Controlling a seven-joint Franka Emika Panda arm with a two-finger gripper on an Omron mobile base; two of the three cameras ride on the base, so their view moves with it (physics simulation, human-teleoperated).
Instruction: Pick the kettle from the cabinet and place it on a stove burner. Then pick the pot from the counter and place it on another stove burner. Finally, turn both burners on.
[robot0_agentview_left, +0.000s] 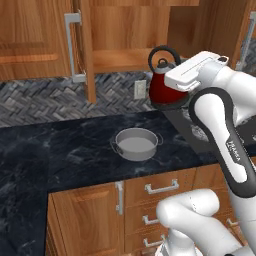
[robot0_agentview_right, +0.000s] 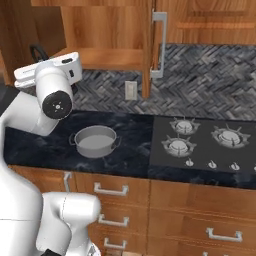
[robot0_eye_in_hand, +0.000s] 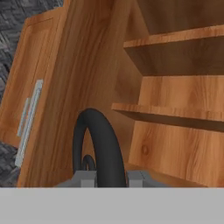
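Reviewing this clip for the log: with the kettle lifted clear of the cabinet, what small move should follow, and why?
Probably carry the kettle sideways toward the cooktop and stop over a free burner. The hand is shut on the kettle's black loop handle, the kettle hangs in the air above the counter edge, outside the open cabinet, and the burners look bare. The pot sits on the counter, untouched.

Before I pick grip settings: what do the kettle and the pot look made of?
The kettle looks like glossy dark red enamel or painted metal, with a shine on its side; its loop handle looks matte black, maybe plastic. The pot looks like brushed grey steel with a dull, even sheen.
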